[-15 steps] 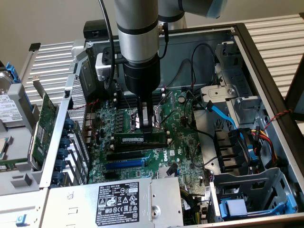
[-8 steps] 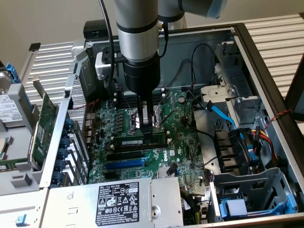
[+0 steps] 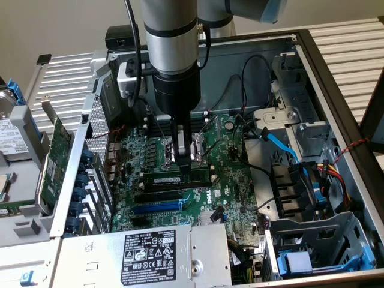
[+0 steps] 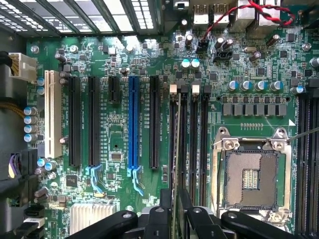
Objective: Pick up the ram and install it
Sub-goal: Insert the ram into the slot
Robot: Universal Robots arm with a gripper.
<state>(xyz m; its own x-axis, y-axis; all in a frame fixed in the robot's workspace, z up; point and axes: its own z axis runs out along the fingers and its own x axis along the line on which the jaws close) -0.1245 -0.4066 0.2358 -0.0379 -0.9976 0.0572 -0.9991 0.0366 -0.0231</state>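
Observation:
The ram (image 3: 177, 179) is a long dark-green stick with a pale label strip. It stands on edge in a black memory slot on the motherboard (image 3: 234, 180) inside the open computer case. My gripper (image 3: 182, 161) hangs straight down over the middle of the stick. In the wrist view the ram (image 4: 175, 149) shows as a thin edge running along the slot beside the white end clips (image 4: 173, 88). The black fingers (image 4: 162, 219) of my gripper (image 4: 175, 221) straddle that edge with a small gap on each side, so it is open.
The empty CPU socket (image 4: 250, 177) lies beside the memory slots. On the other side are black and blue expansion slots (image 4: 133, 124). A wide green expansion card (image 3: 57, 156) leans outside the case at the exterior view's left. The power supply (image 3: 150, 255), blue cable (image 3: 279, 144) and drive cage (image 3: 312, 240) crowd the case.

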